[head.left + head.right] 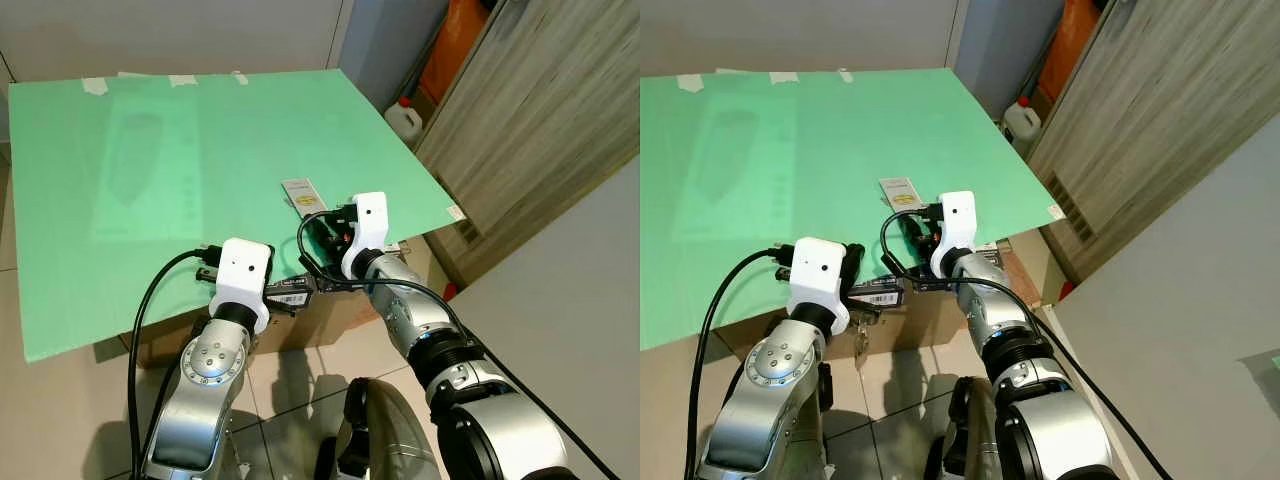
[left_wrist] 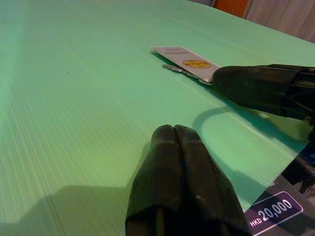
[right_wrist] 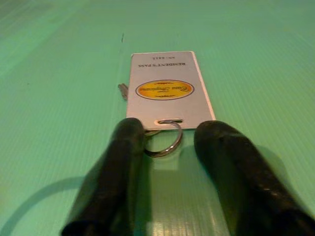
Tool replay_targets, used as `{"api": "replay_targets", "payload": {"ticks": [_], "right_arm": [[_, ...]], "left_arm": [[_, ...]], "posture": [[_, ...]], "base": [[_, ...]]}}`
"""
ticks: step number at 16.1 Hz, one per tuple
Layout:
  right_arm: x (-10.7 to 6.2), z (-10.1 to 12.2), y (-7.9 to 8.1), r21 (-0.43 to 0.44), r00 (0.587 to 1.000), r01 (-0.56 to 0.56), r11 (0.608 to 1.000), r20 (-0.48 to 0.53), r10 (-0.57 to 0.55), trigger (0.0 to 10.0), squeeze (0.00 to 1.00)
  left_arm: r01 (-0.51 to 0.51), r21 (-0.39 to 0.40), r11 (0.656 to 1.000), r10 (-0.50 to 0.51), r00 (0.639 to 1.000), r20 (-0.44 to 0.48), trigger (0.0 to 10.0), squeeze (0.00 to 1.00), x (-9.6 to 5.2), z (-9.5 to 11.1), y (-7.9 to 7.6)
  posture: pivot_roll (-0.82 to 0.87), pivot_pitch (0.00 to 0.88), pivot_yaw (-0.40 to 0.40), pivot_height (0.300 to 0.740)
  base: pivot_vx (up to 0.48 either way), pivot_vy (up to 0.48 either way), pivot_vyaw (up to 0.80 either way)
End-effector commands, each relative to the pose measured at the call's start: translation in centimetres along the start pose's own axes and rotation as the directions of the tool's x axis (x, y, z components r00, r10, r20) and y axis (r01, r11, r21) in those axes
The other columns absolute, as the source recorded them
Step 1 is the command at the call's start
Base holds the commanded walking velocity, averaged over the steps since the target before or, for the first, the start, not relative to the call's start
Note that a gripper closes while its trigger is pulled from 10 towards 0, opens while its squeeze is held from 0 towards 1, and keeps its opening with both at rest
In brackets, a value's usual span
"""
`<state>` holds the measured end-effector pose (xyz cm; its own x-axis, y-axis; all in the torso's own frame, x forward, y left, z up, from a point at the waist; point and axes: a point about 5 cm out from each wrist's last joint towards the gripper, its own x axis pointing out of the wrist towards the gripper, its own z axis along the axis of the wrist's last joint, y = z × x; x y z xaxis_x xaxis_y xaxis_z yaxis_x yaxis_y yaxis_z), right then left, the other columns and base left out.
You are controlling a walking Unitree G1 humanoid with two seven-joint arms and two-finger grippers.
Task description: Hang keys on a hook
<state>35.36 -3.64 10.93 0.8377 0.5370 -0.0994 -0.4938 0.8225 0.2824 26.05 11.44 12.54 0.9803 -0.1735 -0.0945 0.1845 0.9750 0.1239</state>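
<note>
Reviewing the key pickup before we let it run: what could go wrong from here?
1. The right gripper is open around the key ring, which lies flat on the green board. The fingers may slide over the thin ring and close on nothing.
2. The pass card covers most of the key, so a grab could catch the card edge and push the set away.
3. The left gripper, shut, sits close by; the arms could bump.

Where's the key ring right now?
The key ring lies on the green table near its right front corner, between the open fingers of the right gripper.
</note>
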Motion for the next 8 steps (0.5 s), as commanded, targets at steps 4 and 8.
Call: {"api": "replay_targets", "payload": {"ticks": [4, 8], "right_arm": [[-0.2, -2.2, 0.8, 0.118, 0.997, 0.021, 0.993, -0.079, -0.011, 0.0, 0.00], [0.1, -0.3, 0.8, 0.114, 1.000, 0.018, 0.993, -0.026, -0.015, 0.0, 0.49]], "left_arm": [[0.027, -0.010, 1.000, -0.027, 0.999, -0.038, 10.0, 0.00, 0.1, -0.8, -0.6], [0.028, -0.007, 1.000, -0.028, 0.999, -0.036, 10.0, 0.00, 0.4, -0.8, -0.5]], "posture": [[0.22, 0.157, -0.207, 0.602], [0.21, 0.145, -0.203, 0.602]], "base": [[0.000, 0.000, 0.00], [0.000, 0.000, 0.00]]}}
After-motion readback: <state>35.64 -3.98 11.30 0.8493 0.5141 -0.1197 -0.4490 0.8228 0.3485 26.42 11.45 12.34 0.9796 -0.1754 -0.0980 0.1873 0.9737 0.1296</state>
